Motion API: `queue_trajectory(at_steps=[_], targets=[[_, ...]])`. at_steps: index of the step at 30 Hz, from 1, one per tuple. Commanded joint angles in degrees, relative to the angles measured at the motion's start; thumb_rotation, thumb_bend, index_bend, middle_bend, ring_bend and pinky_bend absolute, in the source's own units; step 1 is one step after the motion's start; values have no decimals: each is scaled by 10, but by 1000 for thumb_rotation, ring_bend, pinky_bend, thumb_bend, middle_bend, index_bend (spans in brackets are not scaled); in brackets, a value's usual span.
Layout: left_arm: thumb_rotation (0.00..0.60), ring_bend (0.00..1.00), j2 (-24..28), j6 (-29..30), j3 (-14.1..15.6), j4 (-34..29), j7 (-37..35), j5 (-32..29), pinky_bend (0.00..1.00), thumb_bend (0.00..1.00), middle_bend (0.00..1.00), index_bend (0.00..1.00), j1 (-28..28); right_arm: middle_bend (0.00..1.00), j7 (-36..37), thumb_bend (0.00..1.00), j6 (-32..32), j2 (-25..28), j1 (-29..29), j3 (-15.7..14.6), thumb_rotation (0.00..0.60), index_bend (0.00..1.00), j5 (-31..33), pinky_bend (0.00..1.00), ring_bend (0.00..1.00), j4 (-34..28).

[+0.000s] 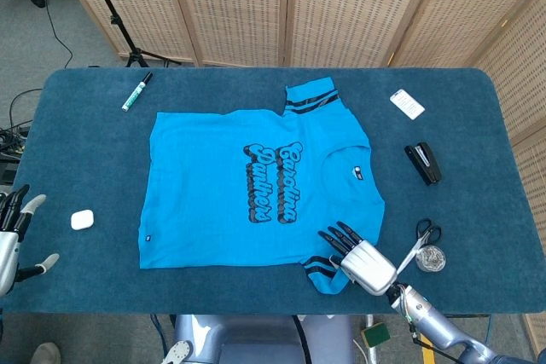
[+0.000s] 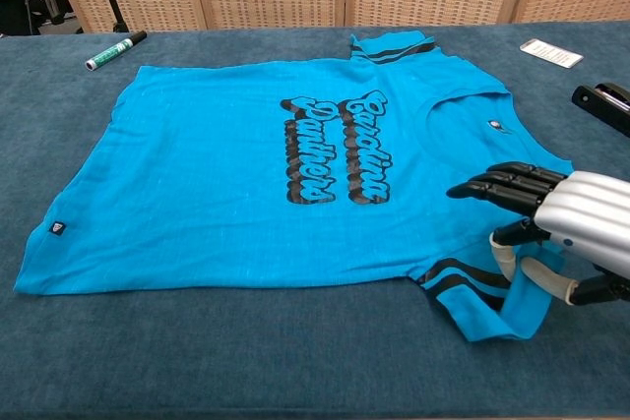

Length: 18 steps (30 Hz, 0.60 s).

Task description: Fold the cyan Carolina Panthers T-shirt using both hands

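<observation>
The cyan Carolina Panthers T-shirt [image 1: 256, 185] [image 2: 276, 164] lies flat on the blue table [image 1: 85, 151], print up, collar toward the right. My right hand [image 1: 363, 262] [image 2: 571, 233] is at the near sleeve [image 1: 322, 274] [image 2: 482, 297]. Its thumb is under the sleeve's outer edge, which is lifted and curled inward, and its dark fingers [image 2: 502, 184] stretch out above the cloth. My left hand [image 1: 17, 232] hovers off the table's left edge with fingers apart, holding nothing. The far sleeve [image 1: 309, 98] [image 2: 392, 46] lies flat.
A green marker [image 1: 136, 91] [image 2: 116, 49] lies at the back left, and a white case [image 1: 82, 220] left of the shirt. On the right are a white card [image 1: 407, 104] [image 2: 550, 52], a black stapler [image 1: 423, 164] [image 2: 602, 103], scissors [image 1: 425, 236] and a clear round item [image 1: 432, 258].
</observation>
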Motion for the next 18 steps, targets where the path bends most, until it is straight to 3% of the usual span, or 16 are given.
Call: queue_trajectory(at_steps=[1, 11, 18], targets=[[600, 0, 0, 0, 0, 0, 0, 0, 0, 0, 0, 0, 0, 70, 4, 608, 4, -1, 0, -1, 600, 638, 1, 0, 0, 3], [600, 0, -11, -4, 6, 27, 3, 16, 0, 0, 0, 0, -5, 70, 51, 603, 35, -6, -8, -9, 600, 670, 4, 0, 0, 26], [600, 0, -63, -20, 43, 148, -83, 106, 0, 0, 0, 49, -33, 75, 96, 604, 58, -2, -14, -23, 600, 675, -3, 0, 0, 40]])
